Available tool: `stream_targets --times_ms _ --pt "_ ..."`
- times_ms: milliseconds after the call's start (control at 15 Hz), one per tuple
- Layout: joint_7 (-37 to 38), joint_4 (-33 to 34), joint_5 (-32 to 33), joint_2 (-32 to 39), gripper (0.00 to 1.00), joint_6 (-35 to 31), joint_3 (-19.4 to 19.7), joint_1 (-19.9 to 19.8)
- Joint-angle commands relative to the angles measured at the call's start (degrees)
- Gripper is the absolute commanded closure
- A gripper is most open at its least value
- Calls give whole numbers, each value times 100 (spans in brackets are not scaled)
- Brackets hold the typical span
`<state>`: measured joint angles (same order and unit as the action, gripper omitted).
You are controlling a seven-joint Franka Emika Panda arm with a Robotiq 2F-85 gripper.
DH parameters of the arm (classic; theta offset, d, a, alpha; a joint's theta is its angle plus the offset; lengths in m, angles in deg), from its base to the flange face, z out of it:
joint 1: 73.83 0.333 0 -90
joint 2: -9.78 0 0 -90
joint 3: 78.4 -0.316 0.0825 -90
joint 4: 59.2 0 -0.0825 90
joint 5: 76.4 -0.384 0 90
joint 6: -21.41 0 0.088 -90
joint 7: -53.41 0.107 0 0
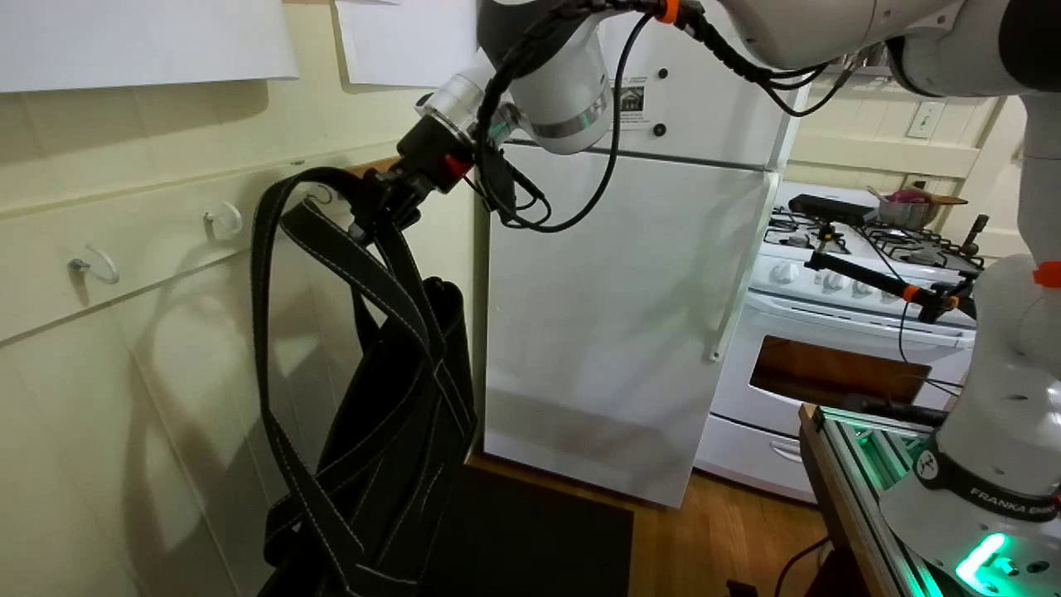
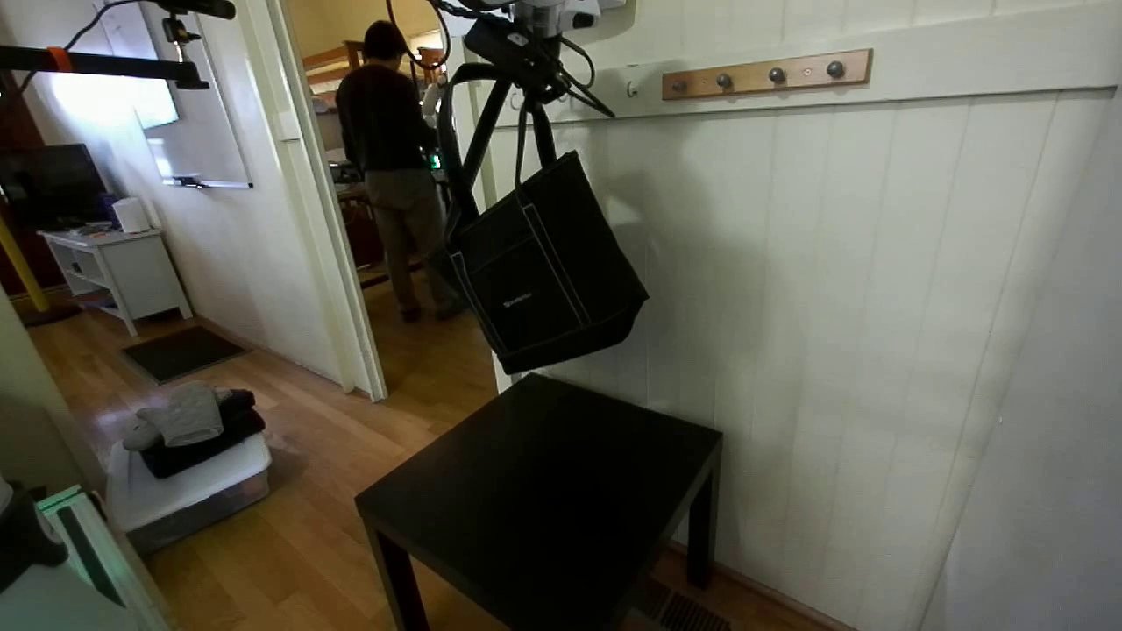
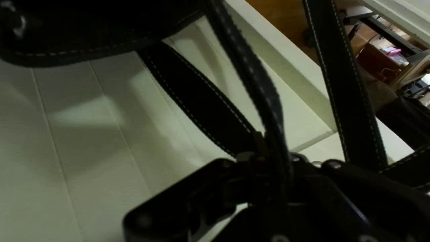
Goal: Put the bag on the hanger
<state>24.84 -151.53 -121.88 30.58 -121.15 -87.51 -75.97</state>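
One black tote bag, mostly below the cream wall rail; strap handle clamped in the jaws of the Robotiq gripper, near that rail. Lifting: apparently done. Looping over a white wall hook on the rail, then release: apparently outstanding.

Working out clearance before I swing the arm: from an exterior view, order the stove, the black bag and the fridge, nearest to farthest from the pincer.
1. The black bag: hanging from the pincer, below it.
2. The fridge: behind the pincer and to its right in that view.
3. The stove: farther right, past the fridge.
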Motion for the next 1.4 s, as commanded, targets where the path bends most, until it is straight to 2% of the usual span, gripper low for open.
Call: stream_targets --times_ms 0,333,667,733,1200,1333 --pt "704 836 331 496 99 175 72 66" --pt "1181 1452 633 894 99 299 -9 19" --pt "1351 1926 839 1196 99 339 -44 -83" --pt "1152 1490 798 1020 96 100 -95 -88" --pt "1181 1695 834 1176 96 110 -107 -122" --pt "1195 1737 855 1211 99 113 -97 -119"
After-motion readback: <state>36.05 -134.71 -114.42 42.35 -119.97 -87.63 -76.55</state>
